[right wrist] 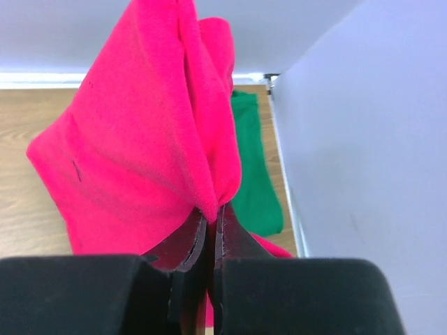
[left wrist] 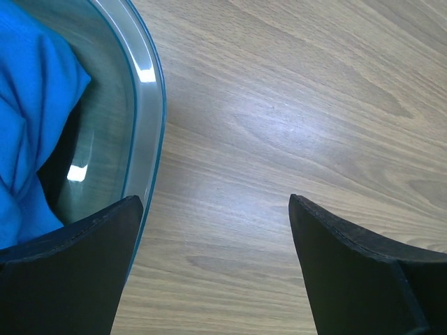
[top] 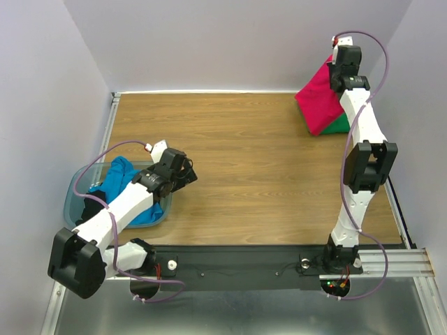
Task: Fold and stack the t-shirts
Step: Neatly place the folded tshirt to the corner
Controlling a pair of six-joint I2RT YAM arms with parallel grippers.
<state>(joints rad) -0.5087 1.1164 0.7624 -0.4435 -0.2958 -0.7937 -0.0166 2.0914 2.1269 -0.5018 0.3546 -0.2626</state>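
Observation:
My right gripper (top: 334, 68) is shut on the crimson-pink t-shirt (top: 318, 101) and holds it lifted at the far right corner; in the right wrist view the gripper (right wrist: 213, 213) pinches a fold of the pink shirt (right wrist: 133, 153). The emerald green t-shirt (top: 339, 125) lies under it on the table, also seen in the right wrist view (right wrist: 253, 174). The bright blue t-shirt (top: 120, 183) lies crumpled in the tub at the left, and shows in the left wrist view (left wrist: 31, 118). My left gripper (top: 187, 174) is open and empty beside the tub's right rim, over bare wood (left wrist: 216, 209).
The translucent grey-blue plastic tub (top: 73, 202) stands at the near left; its rim (left wrist: 150, 118) is by my left finger. White walls close the far and right sides. The wooden table (top: 244, 160) spans the middle.

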